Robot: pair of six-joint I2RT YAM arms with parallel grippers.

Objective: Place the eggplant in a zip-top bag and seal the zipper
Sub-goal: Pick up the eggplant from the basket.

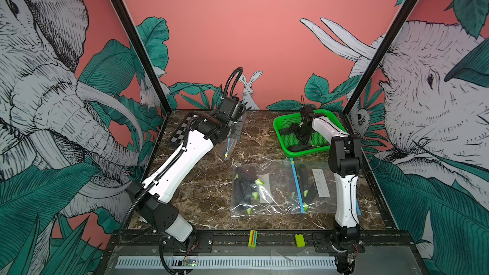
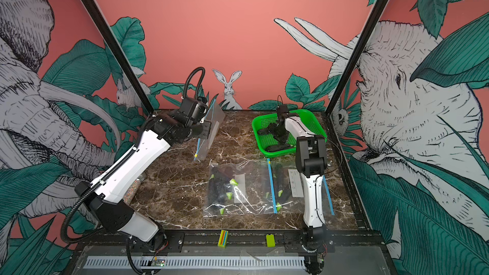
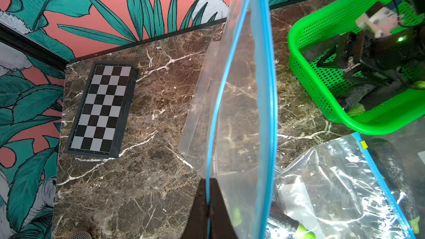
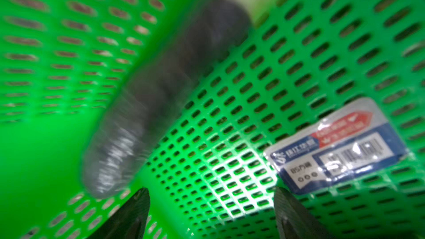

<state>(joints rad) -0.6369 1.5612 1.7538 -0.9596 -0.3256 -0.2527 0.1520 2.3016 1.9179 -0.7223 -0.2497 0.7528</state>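
- Two end effectors are at work. The left end effector (image 3: pixel 208 186) is clamped on one blue zipper strip (image 3: pixel 215 113) of an empty zip-top bag (image 3: pixel 243 134), holding it off the tabletop with the mouth parted.
- The right end effector (image 4: pixel 210 191) is low inside the green basket (image 4: pixel 299 54), its fingers spread apart and empty.
- The eggplant (image 4: pixel 161 88) lies on the basket floor just beside a side wall. Its rounded end is near one fingertip (image 4: pixel 138 205), and nothing grips it.
- Handling: the body is long, slim, round and dark. It is judged light and fairly stiff, and liable to roll or slip. The wrist view is blurred, so the ridged look of the skin may be only smear.
- Grip point: take it across the middle, fingers crosswise to its length. The pale green stem end looks a poorer hold. The wall leaves little finger room on that side.
- The bag film is thin and limp, so the mouth may collapse on entry.
- Surface: the brown marbled tabletop (image 1: pixel 201 181) looks hard and smooth. Filled bags (image 1: pixel 254 189) lie flat near the front, and a chessboard (image 3: pixel 101 109) sits far left.
- Room: printed wall panels (image 1: pixel 238 35) enclose three sides. The basket stands well apart from the held bag.
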